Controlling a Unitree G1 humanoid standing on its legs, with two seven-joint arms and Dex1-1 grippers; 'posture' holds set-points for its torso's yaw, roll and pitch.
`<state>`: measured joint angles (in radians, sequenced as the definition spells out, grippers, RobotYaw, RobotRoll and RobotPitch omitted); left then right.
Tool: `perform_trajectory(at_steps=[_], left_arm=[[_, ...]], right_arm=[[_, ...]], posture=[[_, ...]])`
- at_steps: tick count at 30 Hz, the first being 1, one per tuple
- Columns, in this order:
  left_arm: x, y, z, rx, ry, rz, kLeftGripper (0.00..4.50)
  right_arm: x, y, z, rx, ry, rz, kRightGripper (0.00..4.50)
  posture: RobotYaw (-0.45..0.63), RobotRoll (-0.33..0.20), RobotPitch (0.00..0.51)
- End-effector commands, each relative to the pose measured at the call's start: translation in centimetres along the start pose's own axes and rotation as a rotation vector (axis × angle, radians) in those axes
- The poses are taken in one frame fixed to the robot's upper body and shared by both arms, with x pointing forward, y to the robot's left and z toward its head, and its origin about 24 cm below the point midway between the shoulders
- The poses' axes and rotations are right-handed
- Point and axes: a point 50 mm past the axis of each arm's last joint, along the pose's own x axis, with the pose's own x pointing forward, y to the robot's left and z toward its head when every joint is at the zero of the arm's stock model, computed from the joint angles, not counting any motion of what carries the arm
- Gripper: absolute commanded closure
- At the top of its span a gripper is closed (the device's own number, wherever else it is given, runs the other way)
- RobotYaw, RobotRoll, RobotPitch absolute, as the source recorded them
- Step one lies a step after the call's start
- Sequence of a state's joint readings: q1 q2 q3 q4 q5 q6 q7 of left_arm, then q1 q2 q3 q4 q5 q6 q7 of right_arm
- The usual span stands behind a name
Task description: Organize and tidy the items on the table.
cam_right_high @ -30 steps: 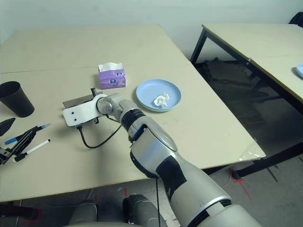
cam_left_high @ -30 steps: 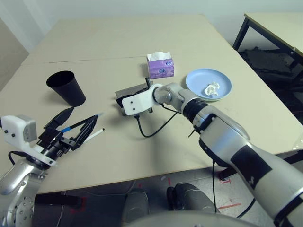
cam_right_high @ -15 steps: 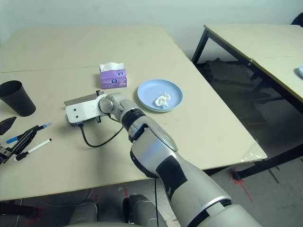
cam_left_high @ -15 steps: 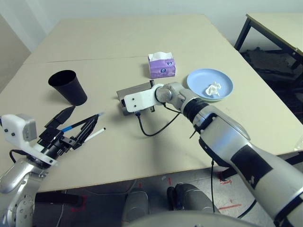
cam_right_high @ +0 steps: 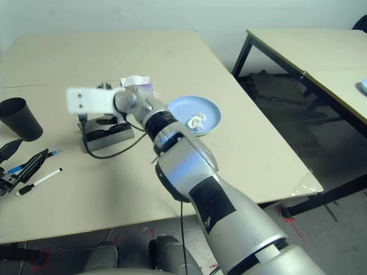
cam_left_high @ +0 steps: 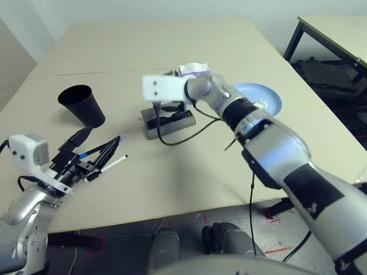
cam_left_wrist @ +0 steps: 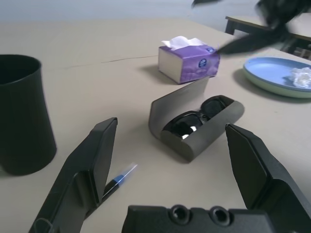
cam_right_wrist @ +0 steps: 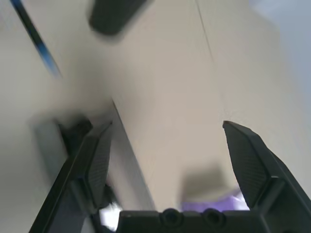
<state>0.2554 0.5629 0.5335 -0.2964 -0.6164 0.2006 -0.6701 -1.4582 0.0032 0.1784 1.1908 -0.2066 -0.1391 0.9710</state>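
The grey glasses case point(cam_left_wrist: 206, 130) lies open mid-table with the black sunglasses point(cam_left_wrist: 190, 122) inside it. My right gripper point(cam_right_wrist: 172, 141) hangs open above the case, holding nothing; its white wrist housing point(cam_left_high: 163, 89) is blurred. The purple tissue box point(cam_left_wrist: 189, 63) stands just behind the case. To its right a blue plate point(cam_left_high: 269, 94), stacked on a green one, carries the white crumpled wad point(cam_right_high: 196, 120). At the left stands the black cup point(cam_left_high: 82, 106). My left gripper point(cam_left_high: 98, 144) is open low over a blue-capped pen point(cam_left_wrist: 119, 178) and a white-bodied pen point(cam_left_high: 113, 164).
A black cable point(cam_left_high: 183, 133) hangs in a loop from my right wrist back to the arm. A seam line point(cam_left_high: 103, 73) crosses the tabletop behind the cup. A smaller black-legged table point(cam_right_high: 309, 48) stands to the right across a floor gap.
My right gripper has opened and risen off the glasses case, uncovering the sunglasses inside it. The left gripper has stayed open by the pens.
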Motion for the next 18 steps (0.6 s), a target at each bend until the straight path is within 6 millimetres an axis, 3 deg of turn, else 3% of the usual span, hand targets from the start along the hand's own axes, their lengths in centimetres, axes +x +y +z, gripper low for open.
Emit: perform_trajectory(at_steps=[1, 5, 8, 10, 12, 18], left_arm=[[0.0, 0.1, -0.9, 0.001, 0.023, 0.012, 0.00], [0.5, 0.5, -1.5, 0.015, 0.056, 0.031, 0.00], [1.4, 1.0, -1.8, 0.037, 0.102, 0.054, 0.00], [2.4, 1.2, -1.9, 0.047, 0.118, 0.064, 0.26], [3.3, 1.5, -1.9, 0.054, 0.129, 0.073, 0.72], [7.0, 2.6, -1.7, 0.073, 0.137, 0.115, 2.90]], right_arm=[[-3.8, -0.5, -1.4, 0.193, -0.090, 0.054, 0.01], [-9.0, 1.4, -3.7, 0.389, -0.140, -0.051, 0.01], [-12.5, 4.1, -5.4, 0.547, -0.199, -0.205, 0.01], [-14.1, 6.4, -6.4, 0.558, -0.185, -0.254, 0.00], [-15.2, 8.4, -7.0, 0.566, -0.179, -0.286, 0.00], [-17.0, 15.2, -9.3, 0.574, -0.186, -0.290, 0.00]], posture=[[0.05, 0.000, 0.083], [0.04, 0.000, 0.081], [0.03, 0.000, 0.078], [0.02, 0.000, 0.077], [0.00, 0.000, 0.075], [-0.03, 0.000, 0.061]])
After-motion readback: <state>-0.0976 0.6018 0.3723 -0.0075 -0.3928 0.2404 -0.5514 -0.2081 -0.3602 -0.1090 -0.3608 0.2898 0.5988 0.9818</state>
